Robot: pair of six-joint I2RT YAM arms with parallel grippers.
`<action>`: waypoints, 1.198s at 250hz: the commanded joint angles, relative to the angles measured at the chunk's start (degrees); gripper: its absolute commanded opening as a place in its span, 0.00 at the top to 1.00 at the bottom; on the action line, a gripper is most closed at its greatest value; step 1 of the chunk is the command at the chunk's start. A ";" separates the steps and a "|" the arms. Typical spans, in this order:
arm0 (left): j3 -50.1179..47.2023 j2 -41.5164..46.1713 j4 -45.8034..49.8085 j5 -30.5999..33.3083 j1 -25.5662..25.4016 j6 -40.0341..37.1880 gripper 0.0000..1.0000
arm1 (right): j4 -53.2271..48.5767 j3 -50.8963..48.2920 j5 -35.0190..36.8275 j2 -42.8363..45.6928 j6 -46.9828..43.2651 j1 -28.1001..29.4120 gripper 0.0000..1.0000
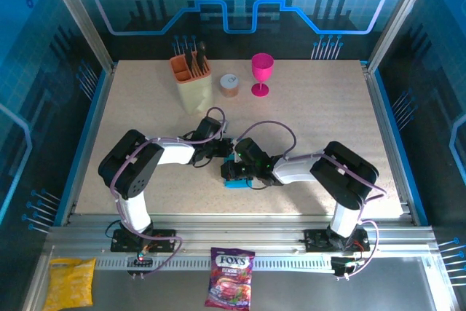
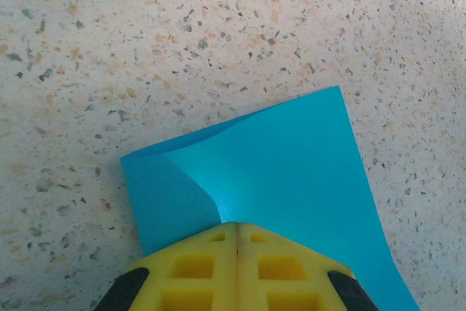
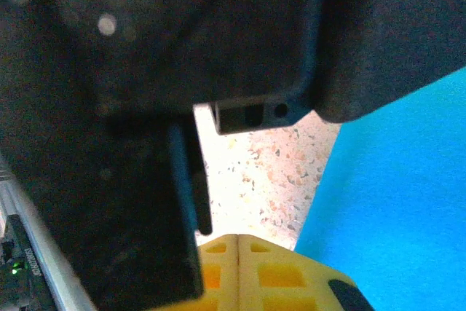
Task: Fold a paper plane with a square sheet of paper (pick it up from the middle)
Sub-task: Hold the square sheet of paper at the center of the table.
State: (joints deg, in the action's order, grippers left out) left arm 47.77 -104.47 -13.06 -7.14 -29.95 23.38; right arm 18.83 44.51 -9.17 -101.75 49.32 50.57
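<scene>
Left wrist view: the left gripper (image 2: 235,229), with yellow fingers, is closed tight. The thin bright blue square sheet of paper (image 2: 291,180) lies just in front of it on the speckled beige table (image 2: 145,34). It touches the tips, but I cannot tell if it is pinched. Its long way runs away from the fingers, with the far corner pointing right, and its left side curls up. The right gripper (image 3: 238,242) is closed too, with the sheet just to its right.
</scene>
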 commanded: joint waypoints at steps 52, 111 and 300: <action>-1.45 -2.59 2.01 -0.20 -0.19 0.71 1.00 | -7.59 -6.36 -0.58 -0.52 3.53 3.39 1.00; -1.88 -2.58 2.05 0.04 -0.19 0.71 1.00 | -0.97 -10.13 0.97 2.24 4.71 3.93 1.00; -0.32 -2.30 5.06 1.47 -0.18 1.50 1.00 | -18.90 -3.44 1.85 2.67 -1.39 5.60 1.00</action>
State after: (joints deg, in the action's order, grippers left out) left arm 47.48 -104.71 -13.98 -8.40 -30.74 24.05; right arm 10.26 41.93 -5.96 -98.56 49.74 54.30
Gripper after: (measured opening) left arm 0.052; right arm 0.062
